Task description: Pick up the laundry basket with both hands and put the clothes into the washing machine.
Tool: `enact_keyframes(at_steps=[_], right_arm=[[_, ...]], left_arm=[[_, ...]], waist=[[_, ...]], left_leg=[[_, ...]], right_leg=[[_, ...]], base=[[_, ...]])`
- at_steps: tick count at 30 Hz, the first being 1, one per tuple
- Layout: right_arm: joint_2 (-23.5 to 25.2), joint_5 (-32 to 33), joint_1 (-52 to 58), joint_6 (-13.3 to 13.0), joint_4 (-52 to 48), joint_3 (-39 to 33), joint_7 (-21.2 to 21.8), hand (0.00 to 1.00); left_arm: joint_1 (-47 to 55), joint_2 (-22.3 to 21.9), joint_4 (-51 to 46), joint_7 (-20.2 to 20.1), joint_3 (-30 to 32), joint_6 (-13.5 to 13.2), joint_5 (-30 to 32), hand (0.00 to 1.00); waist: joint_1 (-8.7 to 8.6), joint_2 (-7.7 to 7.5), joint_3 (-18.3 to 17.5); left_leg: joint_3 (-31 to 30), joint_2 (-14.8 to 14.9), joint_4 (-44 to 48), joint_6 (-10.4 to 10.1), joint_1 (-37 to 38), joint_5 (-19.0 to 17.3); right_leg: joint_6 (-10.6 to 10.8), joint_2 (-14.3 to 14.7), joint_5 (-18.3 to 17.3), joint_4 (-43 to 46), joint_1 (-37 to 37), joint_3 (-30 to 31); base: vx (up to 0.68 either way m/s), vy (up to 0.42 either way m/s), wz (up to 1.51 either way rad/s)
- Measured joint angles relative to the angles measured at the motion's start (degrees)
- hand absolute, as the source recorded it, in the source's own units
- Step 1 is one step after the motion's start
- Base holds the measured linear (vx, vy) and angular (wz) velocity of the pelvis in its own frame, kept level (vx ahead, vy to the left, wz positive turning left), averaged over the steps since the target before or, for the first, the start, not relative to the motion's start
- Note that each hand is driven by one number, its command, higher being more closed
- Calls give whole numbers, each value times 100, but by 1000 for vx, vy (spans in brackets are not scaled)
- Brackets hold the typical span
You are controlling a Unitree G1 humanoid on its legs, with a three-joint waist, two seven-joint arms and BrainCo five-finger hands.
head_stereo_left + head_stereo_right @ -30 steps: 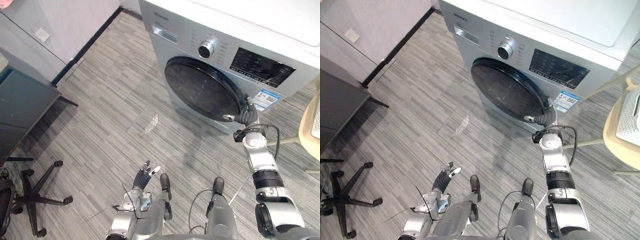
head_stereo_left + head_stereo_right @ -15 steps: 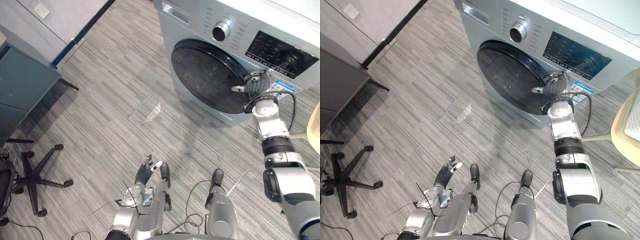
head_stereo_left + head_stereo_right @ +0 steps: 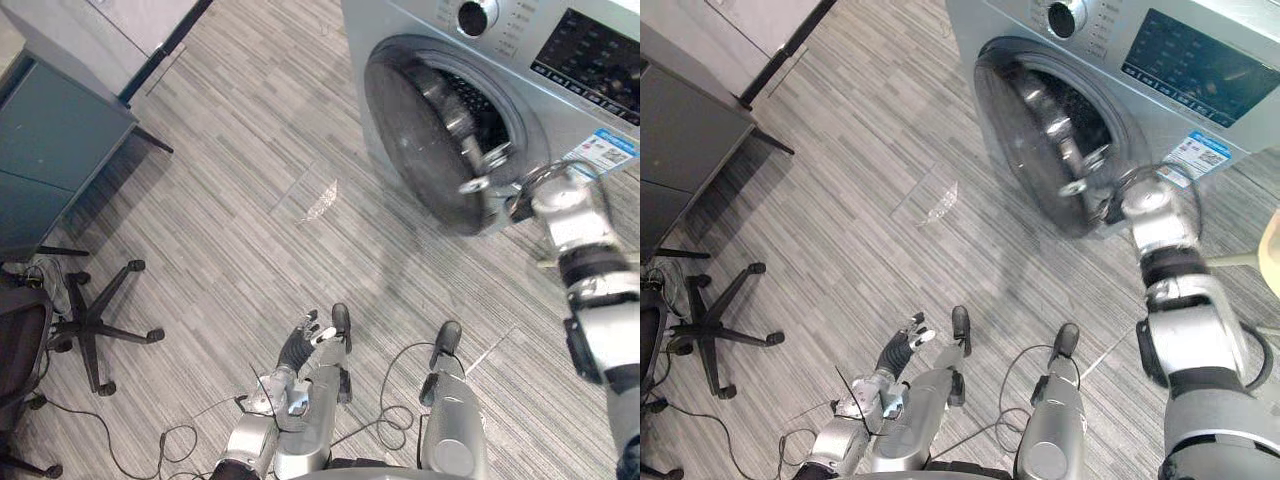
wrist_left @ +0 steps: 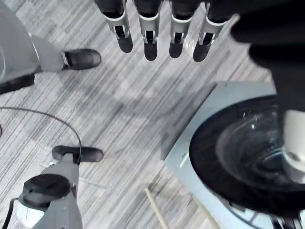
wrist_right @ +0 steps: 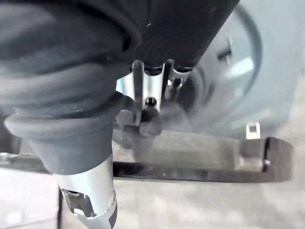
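Washing machine [image 3: 995, 25] is standing at the upper right of the head views, its round glass door [image 3: 420, 140] hanging partly open and slanting out from the front, with the metal drum [image 3: 478, 95] showing through the gap. The robot's right hand [image 3: 522, 200] is reaching to the door's free edge, low on the right side, and seems to be touching it; whether that hand is gripping the rim or only pressing against it cannot be told. The left hand [image 3: 305, 340] is hanging low over the grey striped floor [image 3: 250, 200], well apart from the machine, fingers [image 4: 150, 45] straight and holding nothing. An office chair base [image 3: 95, 325] and a dark cabinet [image 3: 50, 160] are sitting off to the left. By the look of it, the task is only beginning: the door is partway open, while lifting the laundry basket with both hands and loading the clothes are both waiting to be done.
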Motion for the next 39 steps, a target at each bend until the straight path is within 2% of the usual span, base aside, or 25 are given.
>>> enact_keyframes(at_steps=[2, 4, 6, 8, 9, 11, 14, 16, 18, 19, 20, 22, 24, 27, 31, 34, 38, 39], right_arm=[[454, 1017, 623, 287, -139, 599, 410, 0], [973, 1814, 1058, 457, -207, 939, 649, 0], [1463, 2303, 1339, 488, -374, 1115, 701, 0], [1675, 2652, 1577, 407, -395, 1071, 656, 0], [1848, 2927, 2698, -37, -748, 15, 355, 0], [1905, 2905, 3139, -122, -817, -179, 171, 0], [1969, 2870, 3518, -127, -814, -374, 87, 0], [2282, 2493, 3770, -275, -813, -951, -43, 0], [2381, 2154, 3812, -280, -806, -1053, -168, 0], [2389, 1994, 3807, -260, -805, -1037, -205, 0], [2395, 1958, 3801, -250, -806, -1038, -222, 0], [2408, 1951, 3739, -238, -807, -1036, -286, 0], [2480, 1960, 3617, -272, -831, -1023, -386, 0], [2509, 2043, 3529, -346, -1090, -953, -444, 0], [2589, 2084, 3458, -545, -1587, -560, -573, 0], [2628, 2093, 3475, -746, -2280, -302, -678, 0], [2676, 2130, 3482, -1041, -3236, -261, -919, 0], [2668, 2211, 3523, -1145, -3497, -278, -985, 0]], left_arm=[[-136, -13, 89, -62, -56, -1, 23, 0], [-212, -23, 176, -66, -48, -2, 59, 0], [-275, -55, 177, -26, -16, -1, 60, 0], [-375, -130, 157, 18, 67, -7, 60, 0], [-449, -167, -620, 306, 806, -43, 118, 0], [-454, -144, -873, 653, 1165, -193, 110, 0], [-493, -98, -917, 743, 1272, -196, 109, 0], [-869, 92, -679, 746, 1359, -234, 44, 0], [-1393, 458, -111, 695, 1341, -273, -64, 0], [-1947, 828, 594, 563, 1321, -249, -196, 0], [-2554, 1217, 1416, 413, 1225, -151, -323, 0], [-3341, 1741, 2403, 236, 1000, 16, -399, 0], [-4589, 2445, 3631, 235, 595, 163, -121, 0], [-5763, 2805, 4401, 256, 437, 221, 329, 0], [-6743, 2874, 4519, 480, 289, 241, 1026, 0], [-7451, 2785, 4481, 678, 208, 244, 1402, 0], [-8038, 2657, 3985, 1068, 201, 243, 1339, 0], [-8044, 2500, 3722, 1178, 196, 227, 1260, 0]], waist=[[6, 0, 0], [-4, 1, -2], [11, 2, -4], [21, 6, -11], [2, -134, -83], [-29, -252, -155], [-98, -354, -293], [-160, -476, -322], [-168, -576, -328], [-194, -680, -311], [-243, -773, -315], [-329, -922, -240], [-424, -1200, -133], [-539, -1347, -69], [-668, -1407, -33], [-683, -1483, 15], [-682, -1643, 140], [-677, -1645, 141]], left_leg=[[4, 55, 1, 18, 0, 16], [29, 96, 1, 12, 15, 31], [65, 120, 2, 11, 40, 31], [28, 113, 2, 9, 66, 31], [-18, 33, -2, -46, 187, -51], [-9, 43, -3, -46, 232, -52], [-8, 54, -4, -48, 230, -54], [102, 85, -3, -75, 216, -75], [239, 128, -4, -76, 169, -73], [300, 169, -4, -79, 99, -69], [380, 213, -4, -105, -21, -48], [425, 266, -4, -156, -127, -9], [561, 343, -4, -191, -302, 16], [643, 369, -4, -202, -622, 61], [759, 375, -5, -191, -1055, 145], [850, 402, -4, -221, -1395, 165], [889, 463, -12, -278, -1819, 201], [907, 481, -20, -280, -1947, 200]], right_leg=[[-13, 63, 5, -48, 10, -3], [-33, 69, -11, -48, 18, -4], [-39, 82, -17, -48, 37, -4], [-30, 68, -33, -47, 134, -109], [30, 25, -96, -21, 280, -131], [34, 37, -99, -37, 320, -121], [47, 54, -109, -69, 322, -121], [18, 81, -122, -94, 238, -28], [-9, 109, -93, -41, 89, 96], [-40, 150, -16, -47, -51, 195], [-50, 163, 20, -72, -198, 235], [-120, 226, 125, -131, -313, 276], [-189, 307, 215, -161, -568, 401], [-227, 348, 322, -236, -913, 489], [-225, 340, 366, -208, -1406, 560], [-228, 339, 361, -55, -1859, 578], [-293, 338, 314, 178, -2384, 486], [-293, 334, 314, 216, -2509, 468]], base=[[88, -65, -8], [109, -68, -5], [102, -56, 1], [31, -25, 24], [-33, -1, 22], [-17, -11, 3], [16, -18, -2], [15, -29, -25], [6, -34, -40], [4, -58, -40], [-5, -56, -34], [-14, -61, -24], [-25, -78, -31], [-6, -65, -18], [9, -27, -10], [21, -18, -10], [16, -3, 0], [44, 20, 6]])
